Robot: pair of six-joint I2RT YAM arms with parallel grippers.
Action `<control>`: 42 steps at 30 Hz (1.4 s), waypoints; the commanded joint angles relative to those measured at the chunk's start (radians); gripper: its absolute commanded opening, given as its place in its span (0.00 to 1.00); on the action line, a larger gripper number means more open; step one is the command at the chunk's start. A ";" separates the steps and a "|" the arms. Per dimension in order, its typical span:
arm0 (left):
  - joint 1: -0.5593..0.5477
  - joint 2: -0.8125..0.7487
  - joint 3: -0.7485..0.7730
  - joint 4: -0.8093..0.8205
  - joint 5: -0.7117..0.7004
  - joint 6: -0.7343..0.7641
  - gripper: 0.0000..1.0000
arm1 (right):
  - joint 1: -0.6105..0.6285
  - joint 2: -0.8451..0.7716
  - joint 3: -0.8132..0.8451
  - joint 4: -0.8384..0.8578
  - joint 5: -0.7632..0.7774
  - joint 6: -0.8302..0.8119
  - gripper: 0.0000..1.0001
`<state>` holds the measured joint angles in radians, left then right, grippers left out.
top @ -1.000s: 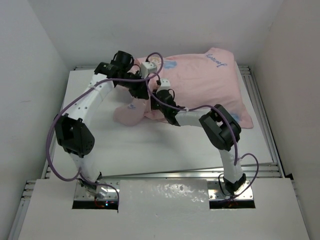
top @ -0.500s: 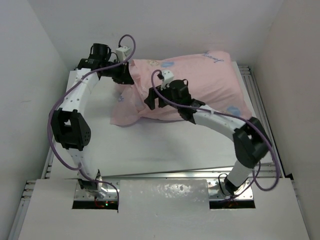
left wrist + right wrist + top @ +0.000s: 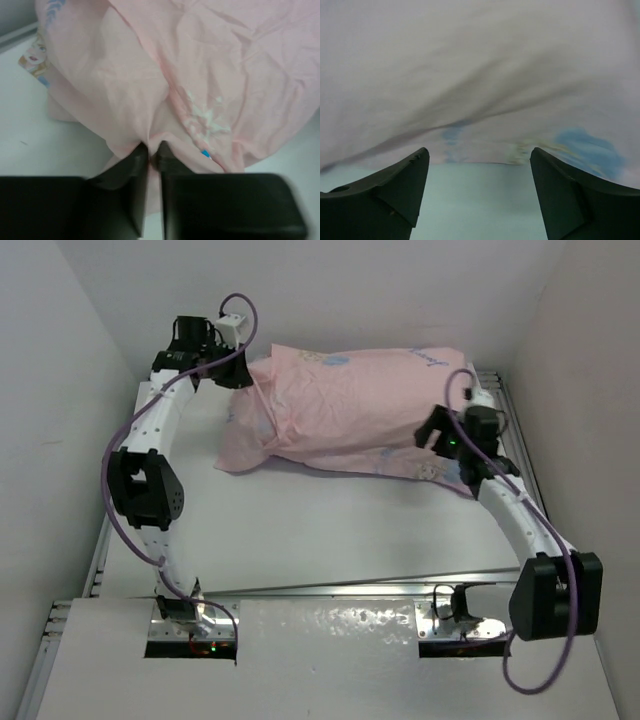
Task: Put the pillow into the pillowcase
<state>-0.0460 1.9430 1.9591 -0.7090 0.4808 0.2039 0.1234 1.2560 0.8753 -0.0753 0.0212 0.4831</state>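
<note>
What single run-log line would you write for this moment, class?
left tool: shut on pillowcase fold | right tool: open, beside pillowcase, holding nothing | pillowcase: plump, pink side out, on table

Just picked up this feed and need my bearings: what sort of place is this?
Likely a lab robot cell, not a bedroom: a white table edged with metal rails, boxed in by bare white walls, with a pillowcase lying on it.
</note>
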 commanded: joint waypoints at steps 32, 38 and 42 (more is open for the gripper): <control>0.120 -0.133 -0.832 0.293 -0.324 0.371 1.00 | -0.553 0.330 -0.552 0.871 0.028 0.785 0.79; 0.098 -0.072 -0.832 0.362 -0.294 0.309 0.83 | -0.553 0.450 -0.538 0.974 -0.018 0.763 0.09; 0.097 -0.059 -0.796 0.370 -0.202 0.267 0.30 | -0.551 0.424 -0.553 0.999 -0.046 0.724 0.00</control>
<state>0.0601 1.8595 1.1271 -0.3801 0.2012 0.5106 -0.4297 1.7088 0.3237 0.8318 0.0032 1.2438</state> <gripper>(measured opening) 0.351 0.002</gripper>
